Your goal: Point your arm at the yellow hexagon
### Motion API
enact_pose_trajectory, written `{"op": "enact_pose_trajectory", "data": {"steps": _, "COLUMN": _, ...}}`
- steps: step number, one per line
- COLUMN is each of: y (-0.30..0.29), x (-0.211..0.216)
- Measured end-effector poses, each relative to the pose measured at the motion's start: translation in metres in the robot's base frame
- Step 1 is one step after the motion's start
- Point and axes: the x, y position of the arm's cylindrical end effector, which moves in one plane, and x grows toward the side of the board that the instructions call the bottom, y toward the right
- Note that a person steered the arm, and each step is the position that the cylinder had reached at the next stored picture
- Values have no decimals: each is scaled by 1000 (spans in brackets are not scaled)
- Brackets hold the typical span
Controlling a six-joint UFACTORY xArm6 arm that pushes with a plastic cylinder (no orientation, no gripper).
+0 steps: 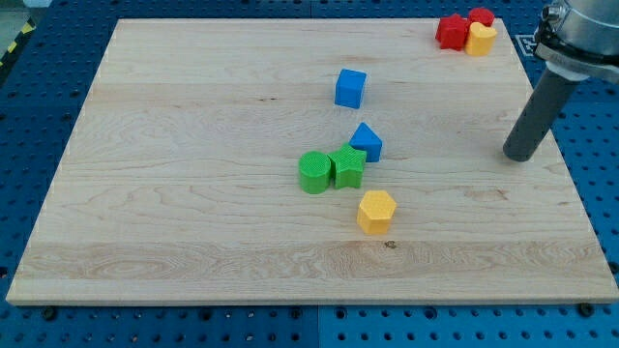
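The yellow hexagon (376, 211) lies on the wooden board (193, 193), a little below the view's centre. My tip (518, 156) is at the view's right, far to the right of the yellow hexagon and slightly above it, touching no block. The dark rod rises from it toward the top right corner.
A green cylinder (313, 173) and a green star-like block (347, 167) sit side by side just up-left of the hexagon. A blue triangular block (367, 141) touches the green one. A blue cube (350, 88) lies higher. Two red blocks (451, 31) (481, 16) and a yellow block (481, 39) cluster at the top right.
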Motion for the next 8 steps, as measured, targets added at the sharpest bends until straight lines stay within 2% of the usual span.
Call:
{"op": "enact_pose_trajectory", "data": {"steps": 2, "y": -5, "x": 5}}
{"op": "enact_pose_trajectory", "data": {"steps": 3, "y": -8, "x": 25}}
{"op": "enact_pose_trajectory", "data": {"steps": 7, "y": -87, "x": 126}}
{"op": "enact_pose_trajectory", "data": {"steps": 8, "y": -145, "x": 127}}
